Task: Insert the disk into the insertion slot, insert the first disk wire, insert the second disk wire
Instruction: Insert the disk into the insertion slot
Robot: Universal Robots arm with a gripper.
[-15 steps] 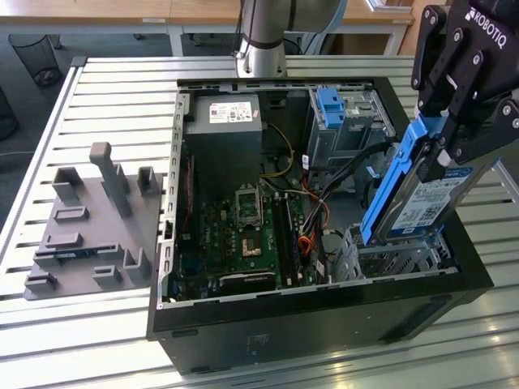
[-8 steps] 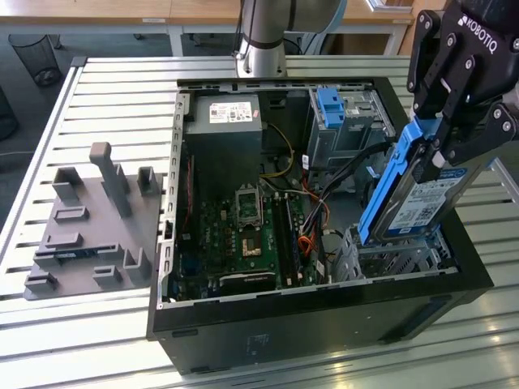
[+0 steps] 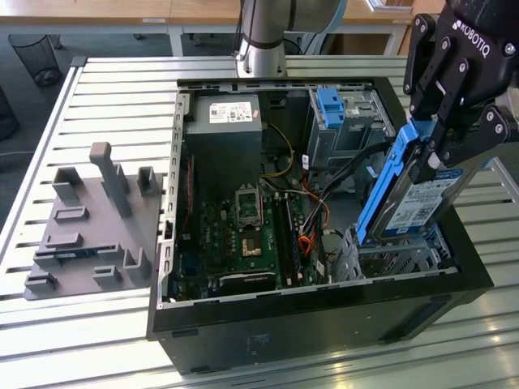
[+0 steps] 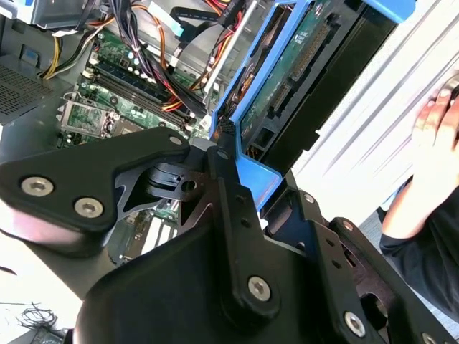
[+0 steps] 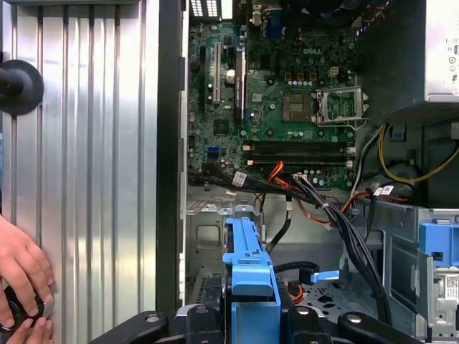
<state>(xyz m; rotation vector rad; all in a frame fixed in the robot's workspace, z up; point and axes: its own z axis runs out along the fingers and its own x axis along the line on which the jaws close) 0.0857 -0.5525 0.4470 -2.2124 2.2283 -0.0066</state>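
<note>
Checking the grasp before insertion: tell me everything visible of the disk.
The disk is a flat silver-grey hard drive with a white printed label, framed by a bright blue plastic carrier. The claw is shut on its upper end. It hangs steeply tilted, lower end at the insertion slot, not seated; contact with that cage is unclear. Its green circuit-board underside shows in the second wrist view.

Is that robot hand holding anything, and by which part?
Yes. The hand grips the disk, a hard drive, clamped at the upper end of its blue carrier.

A grey fixture plate (image 3: pixel 89 235) lies on the slatted table (image 3: pixel 122 97) beside the computer case (image 3: pixel 308 324).
</note>
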